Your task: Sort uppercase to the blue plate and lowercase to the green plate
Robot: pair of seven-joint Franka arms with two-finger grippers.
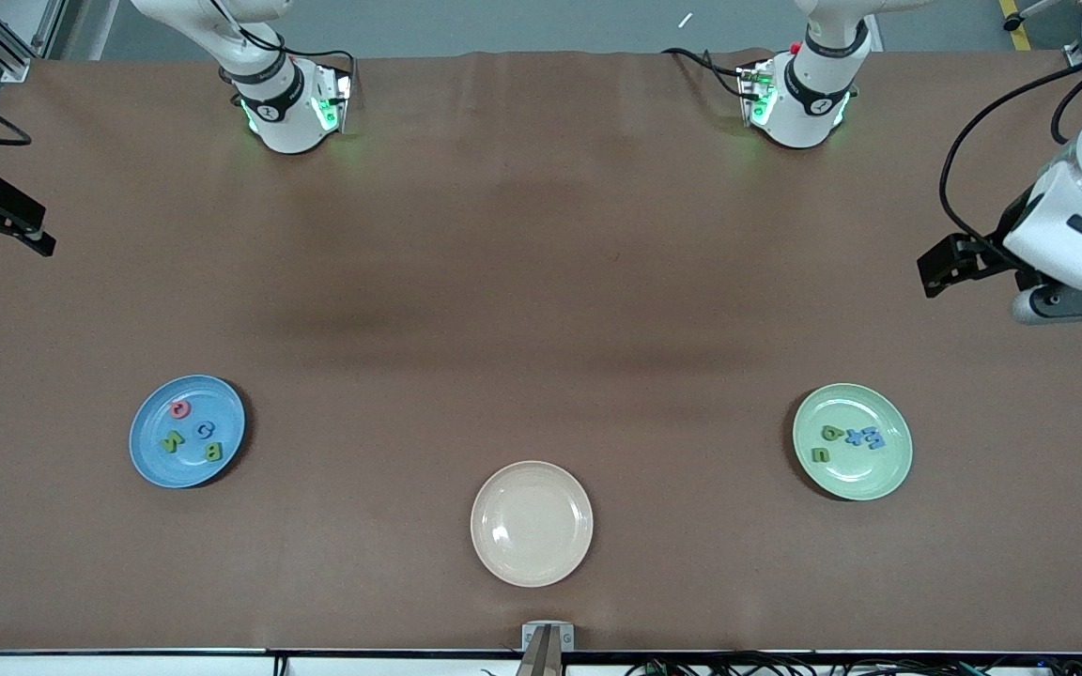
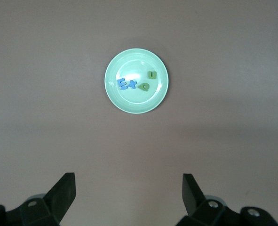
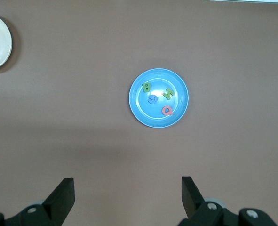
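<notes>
Now blue plate (image 1: 145,462): B, N, G, Q.

Both hands partly cut off

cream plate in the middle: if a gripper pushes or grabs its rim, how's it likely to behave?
The cream plate looks glossy, so it would probably slide on the brown table rather than tip. Its rim looks low and smooth, so a two-finger pinch may slip. It looks rigid, likely hard and breakable if dropped, and holds nothing that could spill.
</notes>
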